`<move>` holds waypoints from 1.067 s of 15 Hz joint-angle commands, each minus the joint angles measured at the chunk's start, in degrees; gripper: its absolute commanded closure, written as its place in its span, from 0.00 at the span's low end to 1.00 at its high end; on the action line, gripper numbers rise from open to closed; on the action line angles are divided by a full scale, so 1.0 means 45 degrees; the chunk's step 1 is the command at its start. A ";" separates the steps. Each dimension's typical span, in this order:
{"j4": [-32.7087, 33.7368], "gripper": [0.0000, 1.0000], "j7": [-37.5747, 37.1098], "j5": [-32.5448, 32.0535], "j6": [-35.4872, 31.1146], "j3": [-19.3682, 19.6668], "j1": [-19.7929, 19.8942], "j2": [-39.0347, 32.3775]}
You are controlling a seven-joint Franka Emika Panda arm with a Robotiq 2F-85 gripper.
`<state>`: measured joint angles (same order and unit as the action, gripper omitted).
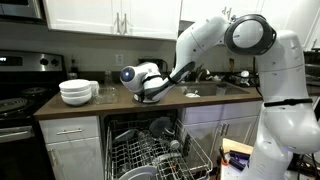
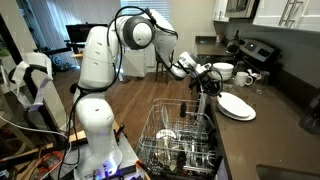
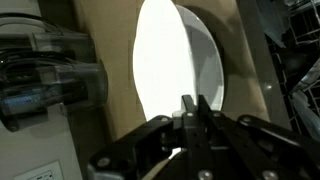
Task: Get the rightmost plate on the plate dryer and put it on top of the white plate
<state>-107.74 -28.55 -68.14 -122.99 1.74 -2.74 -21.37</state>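
While hand (image 3: 190, 110) is closed, white plate (image 2: 238, 108) looks round, plain, bright.

Counter (image 1: 112, 102), bowl stack (image 1: 77, 92); white plate (image 2: 236, 106), seemingly flat

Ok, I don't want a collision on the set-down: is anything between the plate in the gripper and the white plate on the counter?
Nothing visible. The gripper is shut on the carried plate at its rim, and the white plate lies bare on the counter beneath it; the stacked bowls stand farther back.
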 commanded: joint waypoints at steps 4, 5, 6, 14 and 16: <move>0.0757 0.94 0.0804 -0.0026 -0.0660 0.0138 0.0371 -0.0521; 0.0812 0.94 0.0844 -0.0022 -0.0701 0.0166 0.0386 -0.0567; 0.0854 0.94 0.0869 -0.0011 -0.0778 0.0180 0.0420 -0.0607; 0.0950 0.78 0.0970 0.0217 -0.1472 0.0204 0.0642 -0.0850; 0.0934 0.77 0.0967 0.0251 -0.1604 0.0235 0.0655 -0.0906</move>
<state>-104.90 -26.83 -67.94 -128.45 2.85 -0.75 -24.56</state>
